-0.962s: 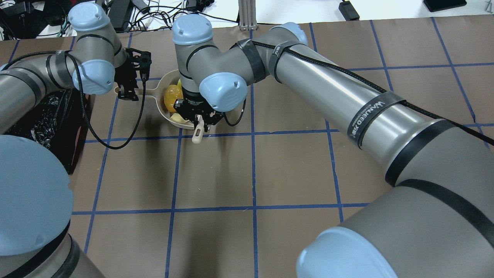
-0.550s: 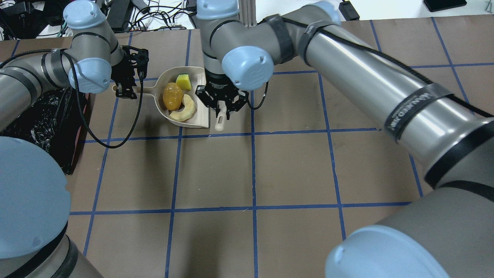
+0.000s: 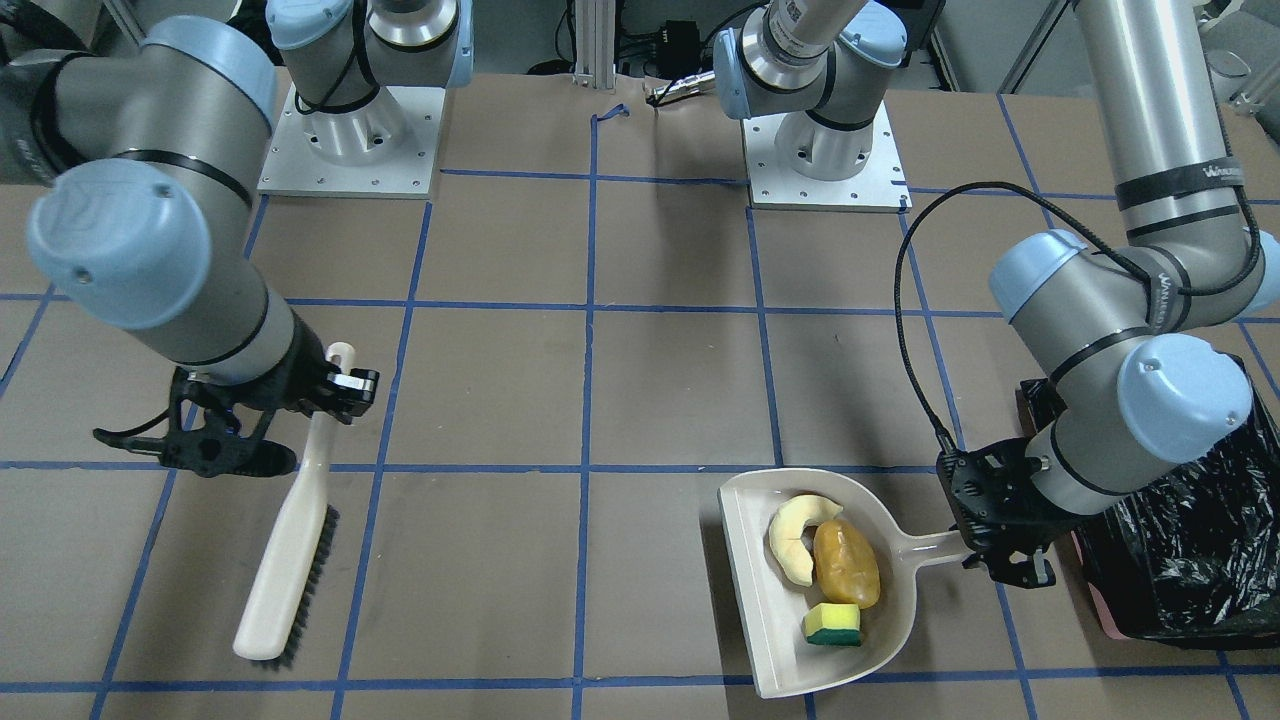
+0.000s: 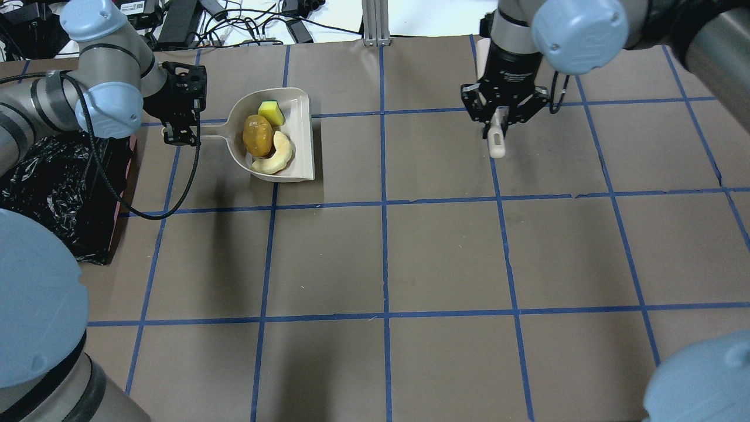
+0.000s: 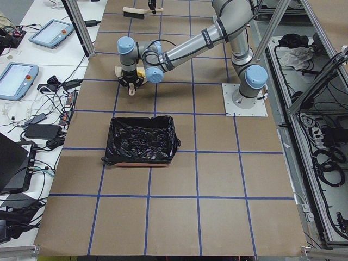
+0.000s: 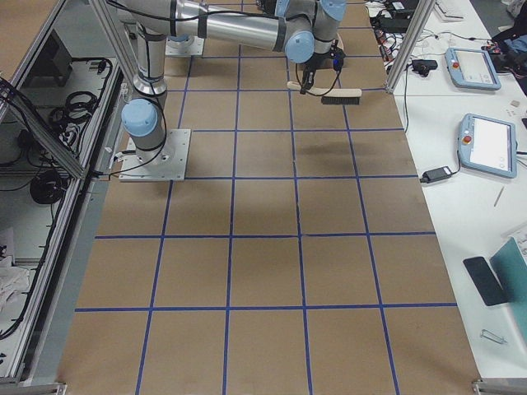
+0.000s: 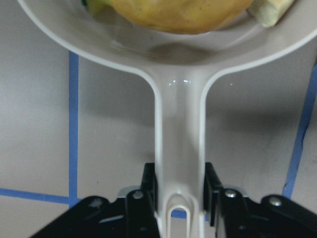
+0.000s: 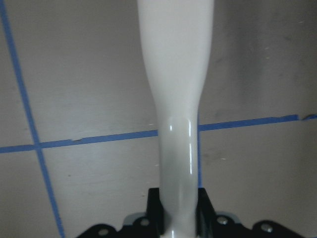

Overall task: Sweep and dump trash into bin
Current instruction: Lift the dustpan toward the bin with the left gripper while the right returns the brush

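Observation:
The cream dustpan (image 4: 297, 139) hangs just above the table and holds all three trash pieces: the pale fruit slice (image 4: 280, 157), the golden-brown lump (image 4: 256, 135) and the yellow-green sponge (image 4: 269, 111). My left gripper (image 4: 179, 137) is shut on the dustpan handle, which the left wrist view (image 7: 179, 178) shows clamped between the fingers. The bin (image 4: 55, 176), lined with black bag, stands just left of it. My right gripper (image 4: 497, 122) is shut on the handle of the cream brush (image 3: 285, 570), far right of the dustpan. The right wrist view (image 8: 178, 198) shows the same grip.
The brown table has a blue tape grid. Cables and power bricks (image 4: 193, 17) lie beyond the far edge. An aluminium post (image 4: 372, 20) stands at the back centre. Both arm bases (image 3: 820, 150) sit on the robot's side.
My right gripper has carried the brush from the dustpan's mouth far to the right. My left gripper has drawn the dustpan with the trash slightly left, toward the bin.

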